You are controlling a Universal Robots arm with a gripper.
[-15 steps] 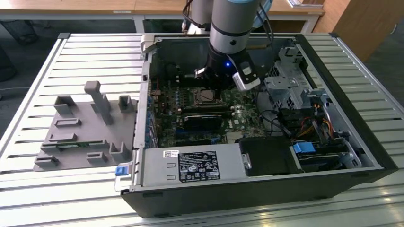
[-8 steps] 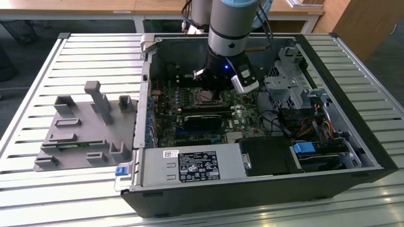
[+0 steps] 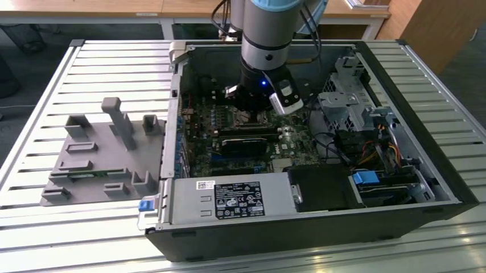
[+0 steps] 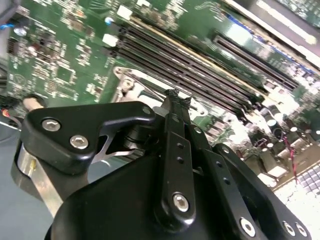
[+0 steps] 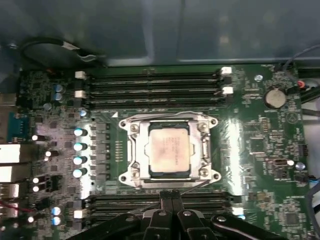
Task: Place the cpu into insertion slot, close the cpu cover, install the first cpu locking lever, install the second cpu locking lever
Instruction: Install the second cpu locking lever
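My black metal claw is pinched shut on nothing, its tips just beside the edge of the small square socket with the silvery rim on the green board. The flat square chip with the pale silvery top already lies flat in that socket, face up, with the thin silvery frame plate down around it. I think the chip is light, stiff and easy to hurt, best held by its edges; being square, it has no long side.

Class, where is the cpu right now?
In the first wrist view, the cpu sits in the insertion slot, framed by the cpu cover, between two banks of memory slots.
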